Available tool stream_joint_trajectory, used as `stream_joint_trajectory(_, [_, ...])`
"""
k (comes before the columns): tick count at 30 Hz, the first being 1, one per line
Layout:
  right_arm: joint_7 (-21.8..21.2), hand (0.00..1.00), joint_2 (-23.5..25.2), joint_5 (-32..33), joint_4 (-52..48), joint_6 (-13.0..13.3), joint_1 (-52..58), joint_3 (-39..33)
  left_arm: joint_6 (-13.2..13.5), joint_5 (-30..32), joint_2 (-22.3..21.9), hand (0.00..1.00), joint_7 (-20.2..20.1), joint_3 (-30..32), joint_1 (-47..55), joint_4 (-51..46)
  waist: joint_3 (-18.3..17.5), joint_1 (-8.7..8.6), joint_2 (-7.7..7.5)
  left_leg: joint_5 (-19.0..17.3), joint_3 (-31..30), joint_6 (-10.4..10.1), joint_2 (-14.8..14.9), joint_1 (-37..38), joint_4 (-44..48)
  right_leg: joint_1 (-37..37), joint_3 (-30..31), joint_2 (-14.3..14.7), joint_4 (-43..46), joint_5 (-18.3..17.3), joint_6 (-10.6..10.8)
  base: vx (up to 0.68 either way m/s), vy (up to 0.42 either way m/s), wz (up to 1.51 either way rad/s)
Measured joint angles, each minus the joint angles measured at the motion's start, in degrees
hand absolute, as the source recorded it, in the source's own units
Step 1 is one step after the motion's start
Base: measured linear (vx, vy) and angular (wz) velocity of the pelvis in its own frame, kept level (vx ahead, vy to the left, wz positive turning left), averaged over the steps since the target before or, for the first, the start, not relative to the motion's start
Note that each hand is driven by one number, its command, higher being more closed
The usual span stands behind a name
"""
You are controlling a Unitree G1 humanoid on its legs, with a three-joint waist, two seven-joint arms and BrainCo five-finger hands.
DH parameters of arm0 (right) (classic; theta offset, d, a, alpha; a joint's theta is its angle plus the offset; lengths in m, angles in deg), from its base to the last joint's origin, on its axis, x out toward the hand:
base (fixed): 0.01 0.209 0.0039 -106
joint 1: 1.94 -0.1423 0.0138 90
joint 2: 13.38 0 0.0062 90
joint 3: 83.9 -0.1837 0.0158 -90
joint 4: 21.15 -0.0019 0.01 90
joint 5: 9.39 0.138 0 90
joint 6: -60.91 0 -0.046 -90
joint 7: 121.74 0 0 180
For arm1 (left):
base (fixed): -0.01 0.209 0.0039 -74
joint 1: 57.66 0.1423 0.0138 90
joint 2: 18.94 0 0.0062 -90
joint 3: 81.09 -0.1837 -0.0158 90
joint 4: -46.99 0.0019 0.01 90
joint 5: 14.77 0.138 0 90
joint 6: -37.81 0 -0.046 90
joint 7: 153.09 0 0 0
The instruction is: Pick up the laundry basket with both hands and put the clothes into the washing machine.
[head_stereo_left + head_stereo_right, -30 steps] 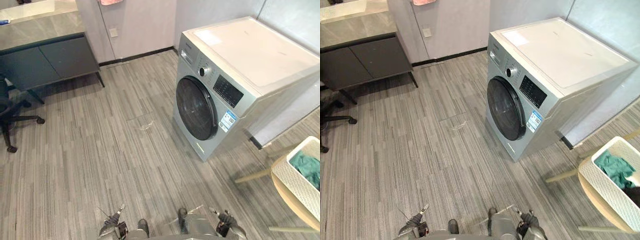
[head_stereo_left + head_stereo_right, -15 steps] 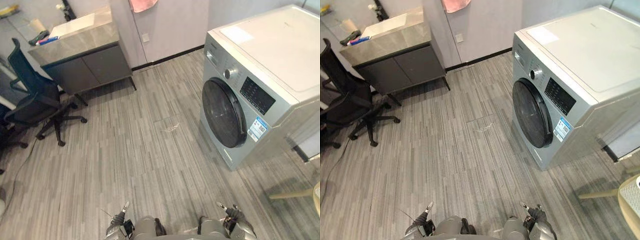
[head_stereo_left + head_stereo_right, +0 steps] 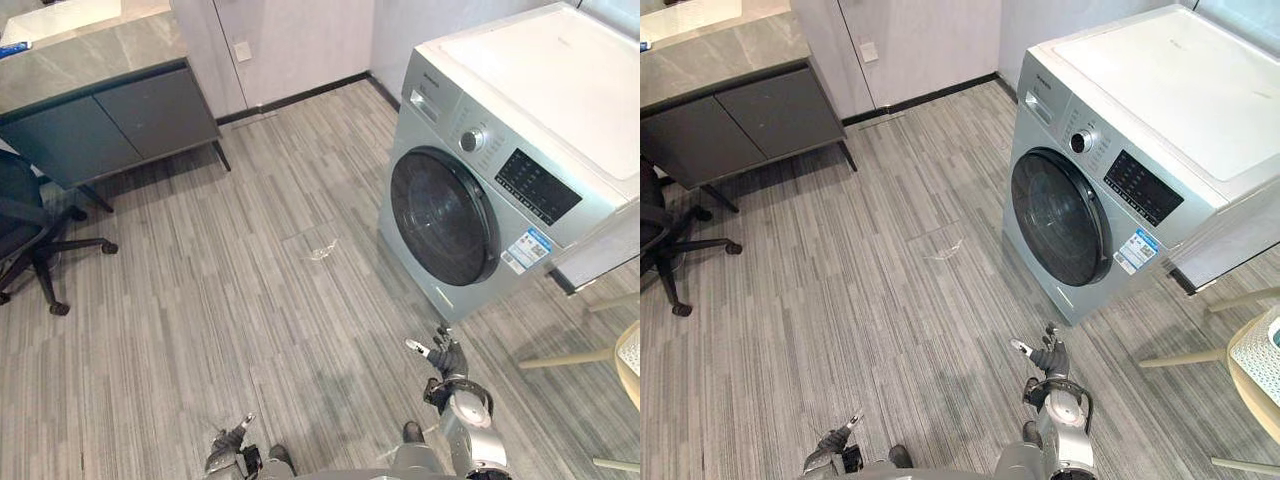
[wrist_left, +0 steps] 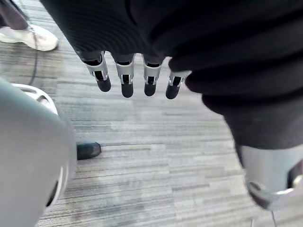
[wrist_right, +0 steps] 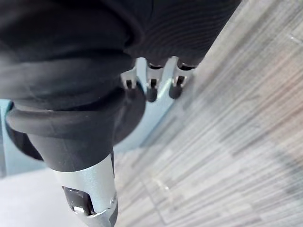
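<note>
At our far right, the white lattice laundry basket [image 3: 1252,353] is sitting on a pale round wooden bench [image 3: 1248,396], our left robot hand [image 3: 230,446] and right robot hand [image 3: 444,357] are showing open and empty, and the silver-grey washing machine [image 3: 510,170] is standing shut, so we are judging nothing done.

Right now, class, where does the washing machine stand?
In the eye views, the washing machine stands on the robot's right, by the wall, its dark round door shut, just ahead of the right hand.
</note>
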Motion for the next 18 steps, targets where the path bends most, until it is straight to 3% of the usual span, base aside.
stream_joint_trajectory(5, [3.72, 0.00, -5.38, -0.29, -6.34, 0.01, -5.69, -0.33, -0.11, 0.01, 0.05, 0.00, 0.84, -4.68, -2.07, 0.77, -0.38, -0.34, 1.62, 0.02, -1.10, 0.02, -0.15, -2.04, -4.74, -3.54, -0.08, 0.98, -2.62, 2.68, 0.77, -0.06, -0.006, -0.11])
stream_joint_trajectory(9, [5.47, 0.00, -6.49, -2.34, -8.66, -0.03, -10.93, -1.38, -0.51, 0.28, 0.56, 0.00, 0.98, -4.63, -2.04, 1.68, -0.06, 0.22, 1.42, 0.15, -3.71, 0.21, -0.23, -6.00, -5.16, -5.62, -0.97, 0.82, -5.63, 6.42, 1.42, -0.13, -0.004, 0.13])
stream_joint_trajectory(12, [8.92, 0.00, -7.68, -2.41, -8.39, -0.12, -19.11, -1.43, -1.46, 1.05, 2.23, 0.00, 1.20, -4.10, -1.93, 2.07, 2.14, 0.72, -0.02, 2.18, -6.11, 1.79, -1.05, -9.04, -6.44, -7.30, -1.75, 0.14, -6.56, 6.89, 1.47, -0.19, -0.018, 0.32])
stream_joint_trajectory(18, [12.10, 0.00, -15.41, -2.29, -4.03, -0.24, -32.32, -1.43, -1.38, 0.81, 2.71, 0.00, 2.51, -3.54, -2.04, 1.86, 5.76, 2.29, 0.54, 5.83, -8.04, 2.06, -1.08, -10.68, -10.37, -9.49, -2.70, 0.97, -7.09, 8.30, 0.74, -0.15, -0.020, 0.11])
